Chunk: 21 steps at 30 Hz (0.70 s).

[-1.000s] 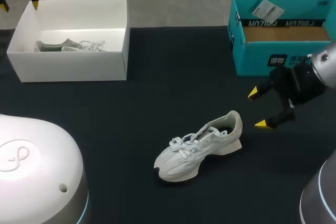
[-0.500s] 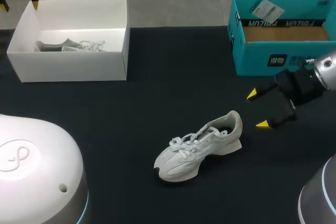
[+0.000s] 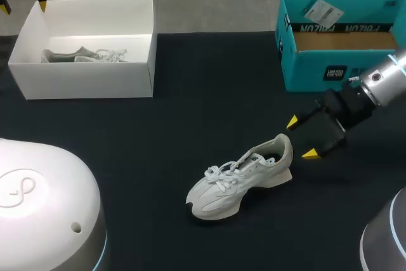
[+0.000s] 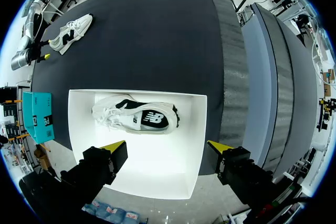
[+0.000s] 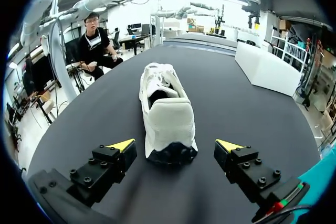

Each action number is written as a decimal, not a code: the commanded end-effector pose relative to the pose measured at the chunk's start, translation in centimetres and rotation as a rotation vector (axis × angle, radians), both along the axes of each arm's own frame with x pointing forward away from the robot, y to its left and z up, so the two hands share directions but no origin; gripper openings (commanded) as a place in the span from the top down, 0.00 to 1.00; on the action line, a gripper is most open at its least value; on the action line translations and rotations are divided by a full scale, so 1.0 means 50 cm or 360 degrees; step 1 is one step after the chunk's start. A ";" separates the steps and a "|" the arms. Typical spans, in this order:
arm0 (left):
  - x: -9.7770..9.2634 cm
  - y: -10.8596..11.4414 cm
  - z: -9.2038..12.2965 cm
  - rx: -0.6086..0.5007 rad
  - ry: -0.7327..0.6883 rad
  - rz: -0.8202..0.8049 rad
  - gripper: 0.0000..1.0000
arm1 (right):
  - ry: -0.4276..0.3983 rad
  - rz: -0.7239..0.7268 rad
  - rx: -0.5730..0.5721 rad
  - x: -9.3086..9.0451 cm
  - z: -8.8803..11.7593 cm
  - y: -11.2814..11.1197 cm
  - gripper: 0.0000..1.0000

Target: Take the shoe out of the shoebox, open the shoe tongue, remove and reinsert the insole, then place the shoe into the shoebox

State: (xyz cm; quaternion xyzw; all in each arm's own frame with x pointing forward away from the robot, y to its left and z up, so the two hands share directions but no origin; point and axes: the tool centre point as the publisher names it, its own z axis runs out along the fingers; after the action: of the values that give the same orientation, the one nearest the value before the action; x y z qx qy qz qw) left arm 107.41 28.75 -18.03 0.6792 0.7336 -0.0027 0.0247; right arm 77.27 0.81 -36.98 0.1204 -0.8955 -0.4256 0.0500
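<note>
My right pincer (image 3: 301,138) is spread wide just behind the heel of the white shoe (image 3: 241,179), gripping nothing; the shoe stands on its sole on the dark desk (image 3: 190,112), heel toward the teal box (image 3: 317,71); my left pincer (image 4: 167,147), likewise spread and empty, hangs above the white shoebox (image 4: 157,171), where a second shoe (image 4: 137,118) lies on its side.

Teal shoebox (image 3: 304,71), right end beyond view
</note>
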 end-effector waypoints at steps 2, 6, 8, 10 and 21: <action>-0.003 0.000 0.000 0.0004 -0.0004 0.0001 0.00 | 0.0060 0.0038 0.0033 0.005 -0.037 0.016 0.00; -0.003 0.000 0.000 0.0004 -0.0004 0.0001 0.00 | 0.0097 0.0068 0.0049 -0.005 -0.051 0.032 0.00; -0.003 0.000 0.000 0.0004 -0.0004 0.0001 0.00 | 0.0113 0.0085 0.0057 -0.012 -0.057 0.041 0.00; -0.003 0.000 0.000 0.0004 -0.0004 0.0001 0.00 | 0.0132 0.0099 0.0065 -0.019 -0.063 0.050 0.00; -0.003 0.000 0.000 0.0004 -0.0004 0.0001 0.00 | 0.0191 0.0142 0.0107 -0.047 -0.082 0.083 0.00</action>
State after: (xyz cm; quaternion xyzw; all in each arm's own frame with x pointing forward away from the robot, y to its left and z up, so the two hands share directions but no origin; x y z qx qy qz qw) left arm 107.41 28.75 -18.03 0.6792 0.7336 -0.0027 0.0247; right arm 74.75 4.47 -40.56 0.1347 -0.8707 -0.4586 0.1161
